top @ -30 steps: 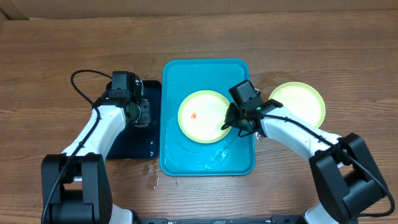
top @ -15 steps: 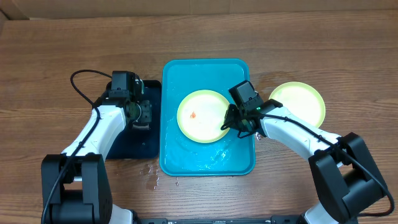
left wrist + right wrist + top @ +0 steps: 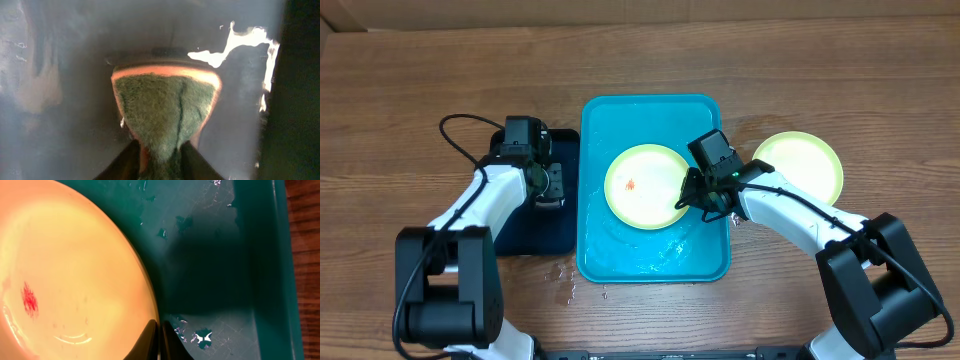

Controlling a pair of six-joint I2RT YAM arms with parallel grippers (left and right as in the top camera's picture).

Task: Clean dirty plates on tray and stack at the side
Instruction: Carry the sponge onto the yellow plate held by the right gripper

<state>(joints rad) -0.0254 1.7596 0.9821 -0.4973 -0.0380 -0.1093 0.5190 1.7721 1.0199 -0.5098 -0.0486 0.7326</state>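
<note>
Wooden table [image 3: 420,80], with the tray [image 3: 650,108] mid-frame. The plate [image 3: 650,200] lies on it, and a second plate [image 3: 800,165] rests on the wood at right. I have the right gripper [image 3: 688,197] pinched shut on the plate's right rim. The left gripper [image 3: 552,186] clamps the sponge [image 3: 165,110] over the black tray [image 3: 535,235]. I judge this the scrubbing step: the sponge must cross to the red smear [image 3: 631,185].
</note>
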